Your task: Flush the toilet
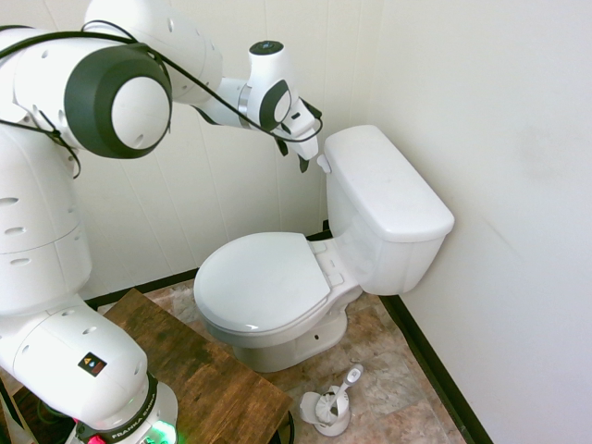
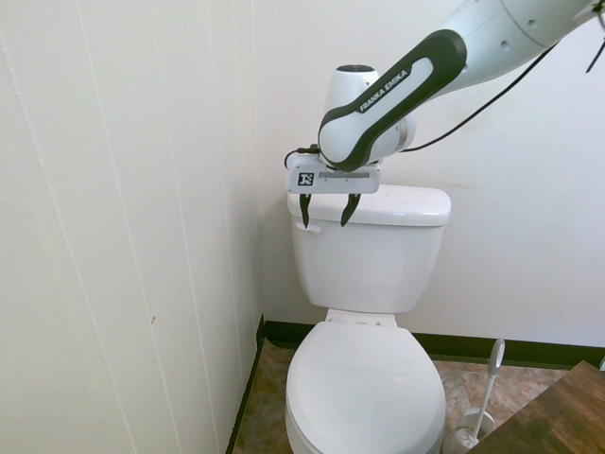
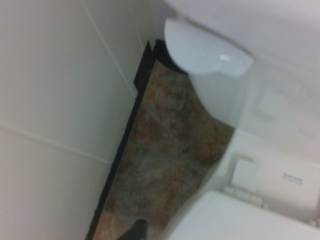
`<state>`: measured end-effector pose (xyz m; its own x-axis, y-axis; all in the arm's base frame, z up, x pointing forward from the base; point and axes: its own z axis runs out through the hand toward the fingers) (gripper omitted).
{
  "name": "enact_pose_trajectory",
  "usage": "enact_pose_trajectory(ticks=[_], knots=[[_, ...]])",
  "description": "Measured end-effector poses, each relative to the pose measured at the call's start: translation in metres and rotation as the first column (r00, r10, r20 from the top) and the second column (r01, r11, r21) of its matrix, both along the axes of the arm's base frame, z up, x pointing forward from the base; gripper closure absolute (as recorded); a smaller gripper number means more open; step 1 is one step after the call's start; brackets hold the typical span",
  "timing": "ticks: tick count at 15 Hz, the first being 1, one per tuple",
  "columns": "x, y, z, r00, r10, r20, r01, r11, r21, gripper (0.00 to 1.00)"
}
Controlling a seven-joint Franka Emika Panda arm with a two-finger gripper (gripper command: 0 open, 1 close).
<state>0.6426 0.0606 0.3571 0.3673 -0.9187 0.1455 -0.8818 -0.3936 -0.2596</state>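
The white toilet [image 1: 261, 279] stands in the corner with its oval lid down. Its boxy tank [image 1: 387, 199] has a flat lid. On the tank's front, at the corner nearest the wall, sits a small white flush lever [image 1: 323, 164]. My gripper [image 1: 294, 155] hangs open just in front of that corner, fingers pointing down. In the second exterior view the left finger hangs in front of the flush lever [image 2: 316, 227], whose tip shows just below the left fingertip. Close up in the wrist view, the lever [image 3: 207, 47] is a rounded white shape.
A white toilet-brush holder [image 1: 331, 407] stands on the tiled floor beside the bowl. A dark wooden board [image 1: 203, 370] lies in front of the toilet near the arm's base. White walls with black skirting close in beside and behind the tank.
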Motion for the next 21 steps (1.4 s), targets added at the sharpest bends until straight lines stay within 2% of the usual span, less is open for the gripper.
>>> enact_pose_trajectory(ticks=[6,21], knots=[[0.036,-0.002,-0.023,0.998,-0.059,0.017,0.059,0.998,-0.036,1.0],[0.076,-0.002,-0.037,0.993,-0.083,0.085,0.087,0.995,-0.043,1.0]])
